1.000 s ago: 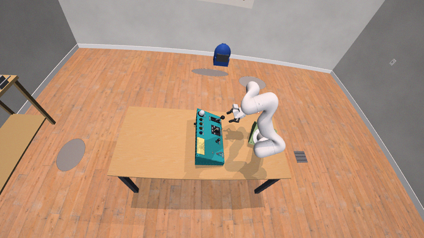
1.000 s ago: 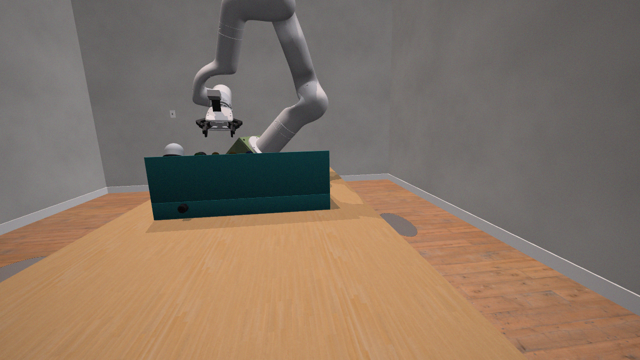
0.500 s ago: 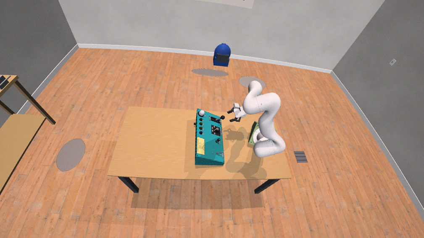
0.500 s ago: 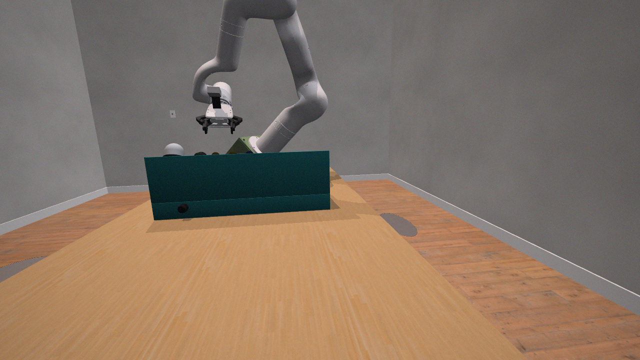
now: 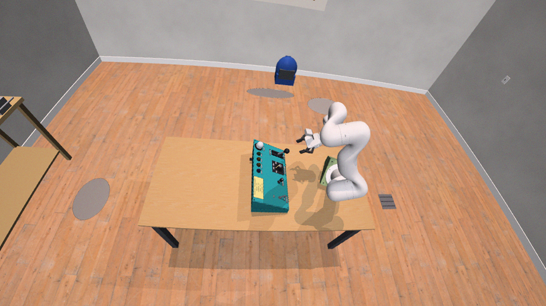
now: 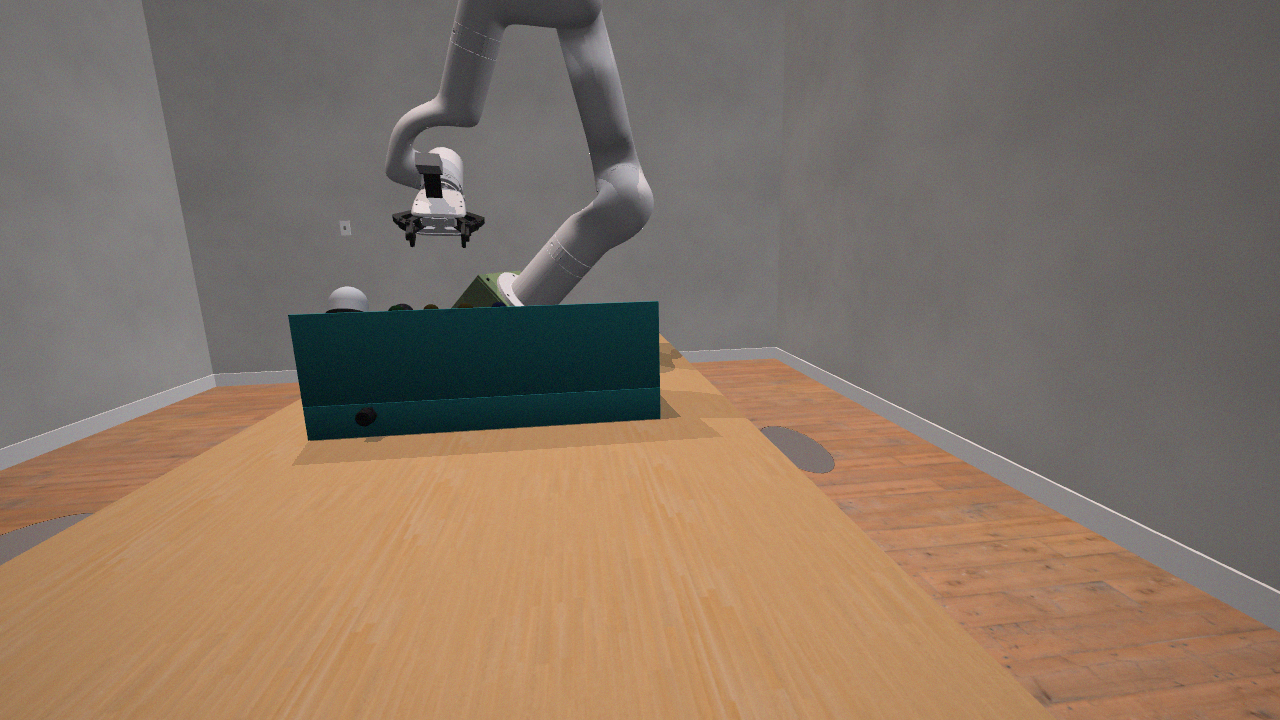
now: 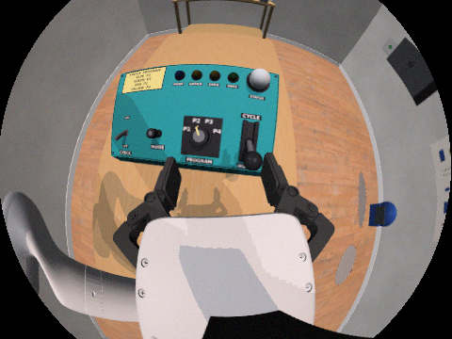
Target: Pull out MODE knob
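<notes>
The teal console (image 5: 270, 177) stands on the wooden table; it also shows in the wrist view (image 7: 198, 116) and from behind in the exterior view (image 6: 476, 367). The small black MODE knob (image 7: 153, 134) sits at the panel's lower left in the wrist view, and shows in the top view (image 5: 281, 182). My gripper (image 7: 219, 165) (image 5: 303, 144) is open and empty. It hovers well above the table, just short of the console's near edge, on the side of the rotary selector (image 7: 199, 136) and lever (image 7: 251, 157), to the right of the knob. It also shows in the exterior view (image 6: 437, 231).
The panel also carries a white dome button (image 7: 260, 79), a row of several dark buttons (image 7: 206, 75), a yellow label (image 7: 143, 79) and a small toggle (image 7: 121, 135). The arm's green base (image 5: 330, 171) stands on the table behind the console.
</notes>
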Tool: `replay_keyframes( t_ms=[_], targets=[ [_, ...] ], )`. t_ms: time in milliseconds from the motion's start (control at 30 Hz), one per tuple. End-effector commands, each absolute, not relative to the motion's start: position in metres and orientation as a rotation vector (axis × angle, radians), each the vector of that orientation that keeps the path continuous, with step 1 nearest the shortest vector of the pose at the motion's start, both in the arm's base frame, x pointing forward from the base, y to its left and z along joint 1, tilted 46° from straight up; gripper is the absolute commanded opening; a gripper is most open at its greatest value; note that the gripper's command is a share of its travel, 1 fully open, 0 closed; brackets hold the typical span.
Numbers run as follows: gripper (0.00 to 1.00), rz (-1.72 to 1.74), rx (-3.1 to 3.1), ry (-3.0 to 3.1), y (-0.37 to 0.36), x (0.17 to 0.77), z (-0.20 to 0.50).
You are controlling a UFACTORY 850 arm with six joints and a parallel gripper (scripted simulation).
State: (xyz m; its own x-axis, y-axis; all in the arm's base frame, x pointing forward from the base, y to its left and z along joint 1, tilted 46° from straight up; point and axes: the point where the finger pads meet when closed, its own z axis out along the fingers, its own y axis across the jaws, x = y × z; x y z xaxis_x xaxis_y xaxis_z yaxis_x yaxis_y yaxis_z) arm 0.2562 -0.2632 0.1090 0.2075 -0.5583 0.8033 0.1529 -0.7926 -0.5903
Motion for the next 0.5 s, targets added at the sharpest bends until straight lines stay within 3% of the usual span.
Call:
replay_keyframes(
  t_ms=[0, 467],
  targets=[
    [1.00, -1.637, -1.923, 0.374, -0.269, 0.248, 0.115],
    [1.00, -1.637, -1.923, 0.374, -0.277, 0.237, 0.123]
  ],
)
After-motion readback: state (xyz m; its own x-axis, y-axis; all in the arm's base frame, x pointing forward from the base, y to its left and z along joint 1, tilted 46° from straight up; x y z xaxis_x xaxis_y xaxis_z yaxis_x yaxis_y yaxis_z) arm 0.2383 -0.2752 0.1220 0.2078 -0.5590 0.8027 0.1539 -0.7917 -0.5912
